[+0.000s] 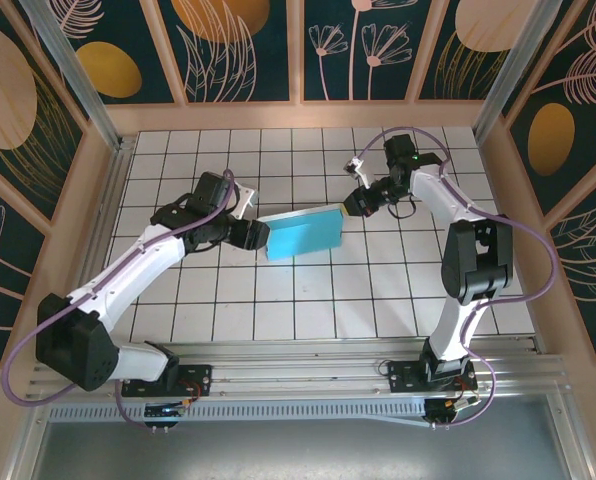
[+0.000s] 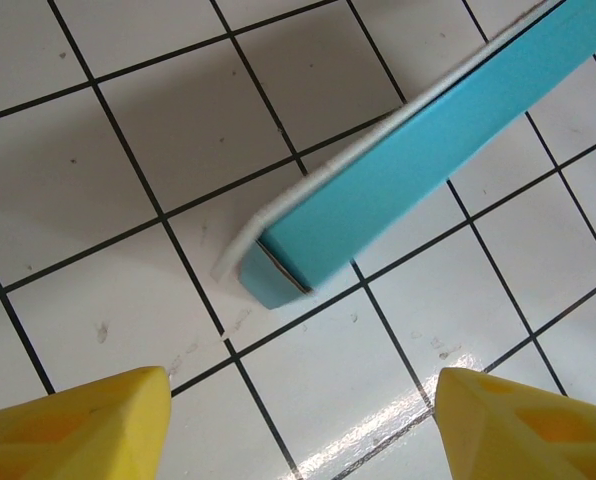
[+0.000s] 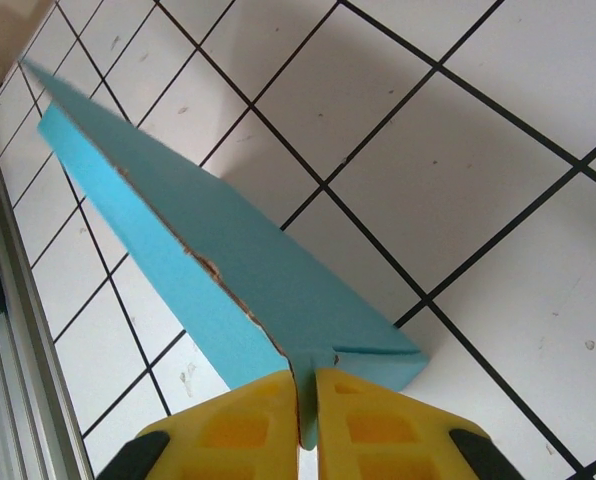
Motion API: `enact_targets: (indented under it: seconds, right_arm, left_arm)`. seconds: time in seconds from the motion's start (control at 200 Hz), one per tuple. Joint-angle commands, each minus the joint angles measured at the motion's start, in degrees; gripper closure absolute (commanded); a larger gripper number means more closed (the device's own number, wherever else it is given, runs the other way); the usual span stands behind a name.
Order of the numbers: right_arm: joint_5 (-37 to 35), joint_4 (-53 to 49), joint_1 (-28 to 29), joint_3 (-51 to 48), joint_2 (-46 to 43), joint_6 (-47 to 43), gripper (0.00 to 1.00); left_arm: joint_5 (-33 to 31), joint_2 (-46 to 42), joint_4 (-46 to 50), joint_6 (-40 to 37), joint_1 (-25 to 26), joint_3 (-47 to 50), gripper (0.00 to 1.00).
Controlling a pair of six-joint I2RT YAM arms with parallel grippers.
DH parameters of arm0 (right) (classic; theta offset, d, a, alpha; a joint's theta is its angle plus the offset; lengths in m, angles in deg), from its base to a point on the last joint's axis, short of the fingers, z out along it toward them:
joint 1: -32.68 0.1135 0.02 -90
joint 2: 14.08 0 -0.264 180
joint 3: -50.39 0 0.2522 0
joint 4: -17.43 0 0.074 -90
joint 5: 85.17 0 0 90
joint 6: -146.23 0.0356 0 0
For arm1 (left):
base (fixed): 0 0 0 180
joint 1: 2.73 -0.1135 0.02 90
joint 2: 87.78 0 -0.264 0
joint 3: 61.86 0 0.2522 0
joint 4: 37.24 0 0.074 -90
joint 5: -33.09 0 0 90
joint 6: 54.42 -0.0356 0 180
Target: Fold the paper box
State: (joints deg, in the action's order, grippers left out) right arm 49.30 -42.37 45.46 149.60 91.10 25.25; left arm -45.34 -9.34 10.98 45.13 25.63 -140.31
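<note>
Turquoise card marks the paper box [image 1: 303, 232]. It is held folded above the white tiled table [image 1: 278, 310], between the two claws.

1. Right claw [image 1: 360, 203]: clenched on the box. In the right wrist view its yellow fingers [image 3: 243, 425] meet on a thin edge of card at the corner nearest the claw. The rest of the box runs away ahead of it and to its left.

2. Left claw [image 2: 303, 392]: released and grasping nothing. Its fingertips stand wide apart, and the near end of the box sits just ahead of them, roughly centred in the gap but not touching either one. That end shows a narrow slot, with a white edge of card beneath it.

3. Step in hand: I judge the folding nearly complete. The right claw pins one end while the opposite end is left to be closed or pressed flat.

4. Next move: I would bring the left claw forward until the box end lies between its fingers, then close squarely across the slot. The right claw's grip must hold firm, since a push from the left could slide or buckle the thin card.
</note>
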Motion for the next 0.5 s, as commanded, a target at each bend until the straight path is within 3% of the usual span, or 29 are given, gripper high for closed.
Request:
enact_targets:
  seconds: [0.0, 0.155, 0.305, 0.496]
  right_arm:
    - [0.17, -0.19, 0.46, -0.48, -2.21, 0.66, 0.89]
    - [0.07, -0.43, 0.53, -0.11, -2.09, 0.91, 0.89]
    - [0.12, -1.05, 0.83, -0.22, -2.31, -0.02, 0.89]
    - [-1.48, 0.1, 1.77, -1.74, -4.08, -0.69, 0.9]
  left_arm:
    - [0.89, 1.46, -1.1, 1.35, -0.67, -2.26, 0.3]
    - [0.44, 3.0, -1.06, 1.75, -0.72, -2.64, 0.31]
    - [-8.42, 3.95, -1.01, 1.25, -1.41, -3.96, 0.32]
    - [-1.78, 7.01, -2.24, -7.79, -4.39, -7.95, 0.27]
